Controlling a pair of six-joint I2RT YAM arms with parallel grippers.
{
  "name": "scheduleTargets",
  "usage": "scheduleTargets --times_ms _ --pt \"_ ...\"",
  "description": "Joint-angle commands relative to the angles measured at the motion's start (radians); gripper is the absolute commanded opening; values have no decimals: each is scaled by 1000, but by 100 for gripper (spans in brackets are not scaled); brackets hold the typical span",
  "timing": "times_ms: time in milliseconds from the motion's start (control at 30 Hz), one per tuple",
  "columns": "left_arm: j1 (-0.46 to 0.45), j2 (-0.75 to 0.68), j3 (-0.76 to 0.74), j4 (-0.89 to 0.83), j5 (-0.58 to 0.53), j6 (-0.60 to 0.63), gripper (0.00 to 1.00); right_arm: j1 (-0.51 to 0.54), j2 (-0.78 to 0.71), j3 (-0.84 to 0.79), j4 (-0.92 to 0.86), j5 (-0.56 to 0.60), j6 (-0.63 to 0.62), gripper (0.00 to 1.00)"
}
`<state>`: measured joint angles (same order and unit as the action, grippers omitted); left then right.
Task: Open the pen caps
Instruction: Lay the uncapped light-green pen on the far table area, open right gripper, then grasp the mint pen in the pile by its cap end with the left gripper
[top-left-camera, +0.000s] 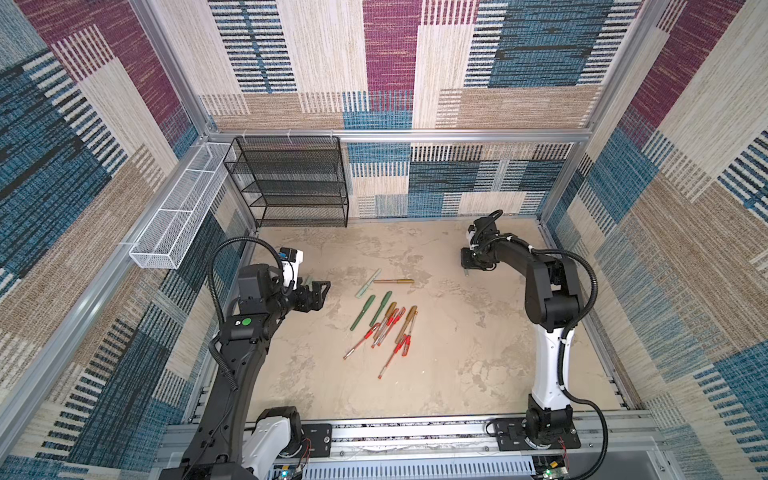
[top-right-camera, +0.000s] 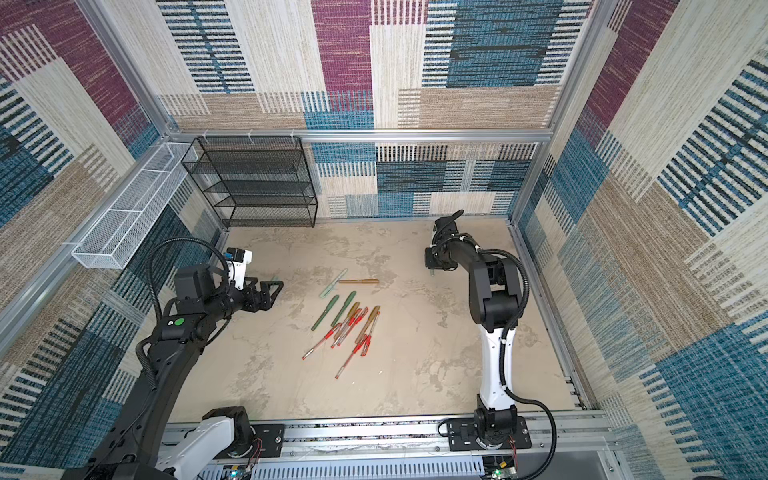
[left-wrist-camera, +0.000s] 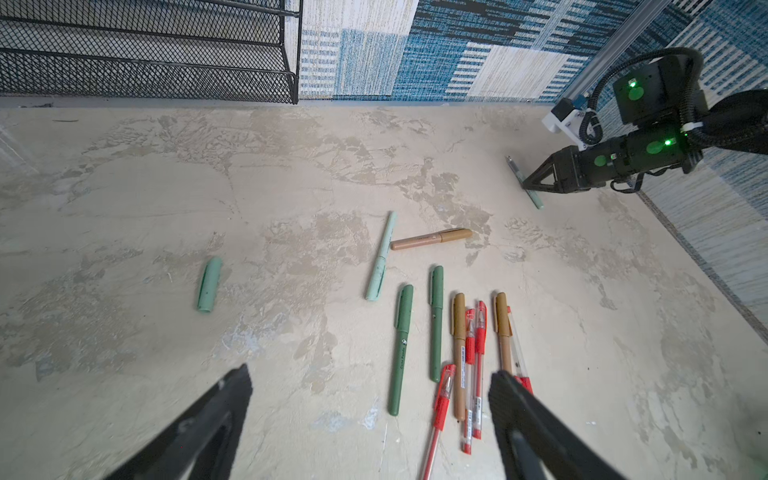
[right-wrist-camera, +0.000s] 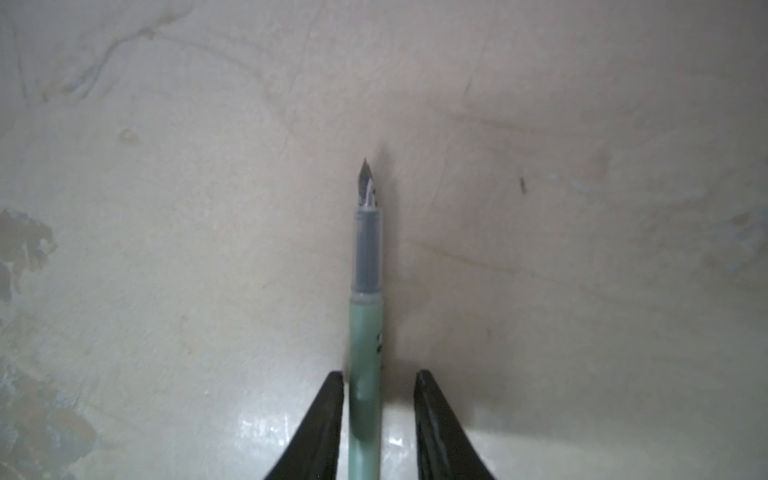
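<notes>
A loose pale mint pen cap (left-wrist-camera: 210, 284) lies on the table by my left gripper (left-wrist-camera: 370, 370), which stands wide open and empty above the table left of the pens. Its uncapped mint pen barrel (right-wrist-camera: 365, 345), nib bare, lies at the far right between the fingers of my right gripper (right-wrist-camera: 379, 373). One finger touches it and the other stands off with a gap, so the gripper is open. In the middle lie capped pens: a mint one (top-left-camera: 368, 282), three gold-brown ones (top-left-camera: 392, 281), two dark green ones (top-left-camera: 362, 312) and several red-capped ones (top-left-camera: 390, 332).
A black mesh shelf rack (top-left-camera: 291, 183) stands at the back left against the wall. A white mesh basket (top-left-camera: 183, 216) hangs on the left wall. Patterned walls close in the table on three sides, and the arm bases sit on the front rail (top-left-camera: 415, 432).
</notes>
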<state>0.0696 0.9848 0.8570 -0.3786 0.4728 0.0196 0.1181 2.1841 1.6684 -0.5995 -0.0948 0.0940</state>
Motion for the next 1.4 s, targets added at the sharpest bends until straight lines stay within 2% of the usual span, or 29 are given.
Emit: scheduleTargets --times_ms 0,167,400,533,800,1067,1133,1233,1367 --pt "-1 5 11 13 12 25 92 0 -78 -7 -11 -36 12 35" --pt "-14 34 27 7 22 56 90 0 -232 -63 -10 -49 3 40" --pt "-67 143 114 -45 13 110 87 0 -546 -315 50 -70 -17 51" --pt "-132 245 189 -98 -33 184 86 0 -778 -498 107 -76 -23 62" --pt "-229 461 300 -181 -61 277 82 0 -1148 -794 191 -42 -71 69" --pt "-265 724 485 -290 -135 310 69 0 -1527 -1062 367 14 -88 91" --pt "-276 787 526 -314 -159 315 68 0 -1588 -1090 386 22 -92 97" --pt "-281 864 582 -349 -171 316 63 0 -1597 -1096 409 8 -92 100" --pt "-294 956 650 -390 -156 322 62 0 -1614 -1133 447 -21 -82 100"
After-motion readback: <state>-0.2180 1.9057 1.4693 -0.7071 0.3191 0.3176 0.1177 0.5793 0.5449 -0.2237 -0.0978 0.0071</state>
